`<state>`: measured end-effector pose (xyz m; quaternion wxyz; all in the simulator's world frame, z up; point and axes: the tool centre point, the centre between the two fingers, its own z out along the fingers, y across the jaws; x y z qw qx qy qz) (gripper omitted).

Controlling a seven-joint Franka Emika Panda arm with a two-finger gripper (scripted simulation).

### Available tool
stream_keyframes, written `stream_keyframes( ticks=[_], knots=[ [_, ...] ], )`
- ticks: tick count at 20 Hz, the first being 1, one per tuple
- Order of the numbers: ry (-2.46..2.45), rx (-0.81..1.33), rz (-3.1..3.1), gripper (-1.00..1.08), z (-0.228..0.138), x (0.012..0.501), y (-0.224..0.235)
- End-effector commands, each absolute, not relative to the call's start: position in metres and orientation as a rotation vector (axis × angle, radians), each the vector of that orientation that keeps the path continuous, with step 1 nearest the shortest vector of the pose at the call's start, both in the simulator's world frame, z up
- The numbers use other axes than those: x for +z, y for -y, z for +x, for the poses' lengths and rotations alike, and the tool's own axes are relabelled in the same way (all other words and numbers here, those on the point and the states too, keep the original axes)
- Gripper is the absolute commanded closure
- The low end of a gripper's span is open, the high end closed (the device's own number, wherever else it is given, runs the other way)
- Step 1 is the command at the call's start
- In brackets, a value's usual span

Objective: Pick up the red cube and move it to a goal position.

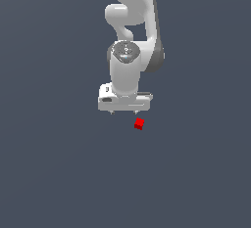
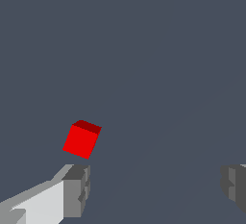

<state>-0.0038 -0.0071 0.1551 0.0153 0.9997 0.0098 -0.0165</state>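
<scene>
Red cube (image 1: 139, 123) lies on the dark grey floor (image 1: 49, 173), just beside the white gripper (image 1: 124, 112) toward the exterior view's right. Its fingers (image 2: 77, 189) stand wide apart, the cube outside their gap, near one fingertip.

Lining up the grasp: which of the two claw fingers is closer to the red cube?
The finger on the exterior view's right; the red cube lies just off its tip, not inside the open claw.
</scene>
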Motion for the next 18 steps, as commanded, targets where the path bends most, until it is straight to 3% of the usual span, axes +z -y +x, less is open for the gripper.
stream_keyframes(
  ticks=[1,18],
  knots=[
    [-0.031,-0.051,3.11,-0.92,-0.004,0.155,0.007],
    [0.219,-0.03,3.116,-0.92,-0.019,0.097,-0.025]
  ],
)
